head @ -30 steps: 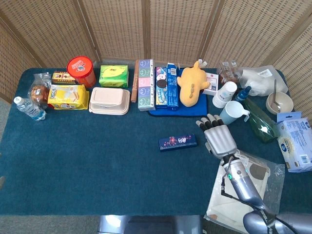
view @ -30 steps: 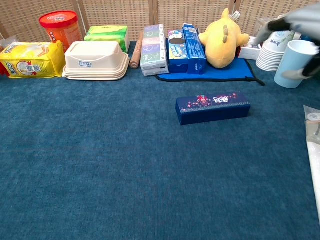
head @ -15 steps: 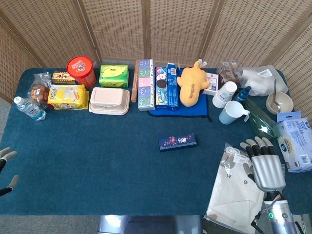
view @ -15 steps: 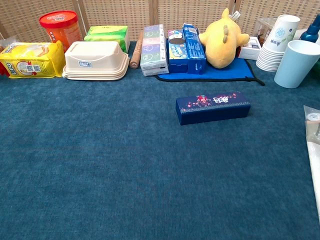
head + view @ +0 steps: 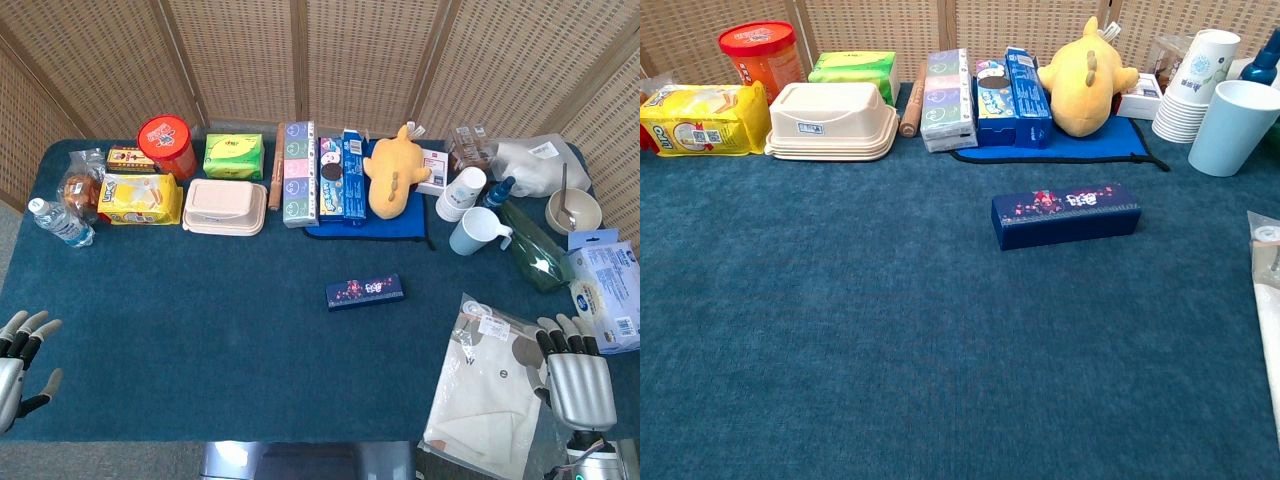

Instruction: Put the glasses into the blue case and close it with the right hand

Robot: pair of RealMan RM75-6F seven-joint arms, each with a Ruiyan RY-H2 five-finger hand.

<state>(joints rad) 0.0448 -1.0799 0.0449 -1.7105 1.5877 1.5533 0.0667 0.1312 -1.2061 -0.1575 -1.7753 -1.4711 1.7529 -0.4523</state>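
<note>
The right hand (image 5: 578,375) has drawn back to five o'clock, empty with fingers spread like the left hand (image 5: 18,360) at eight, leaving the shut blue case (image 5: 364,291) mid-counter, task seemingly done, cups (image 5: 478,230) and plush toy (image 5: 392,170) clear at one o'clock.

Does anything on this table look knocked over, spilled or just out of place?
Nothing looks spilled or damaged. The blue case lies shut and slightly askew, alone mid-table. The yellow plush toy lies flat on a blue mat. No glasses are visible. Both hands, left hand and right hand, sit at the near edge holding nothing.
</note>
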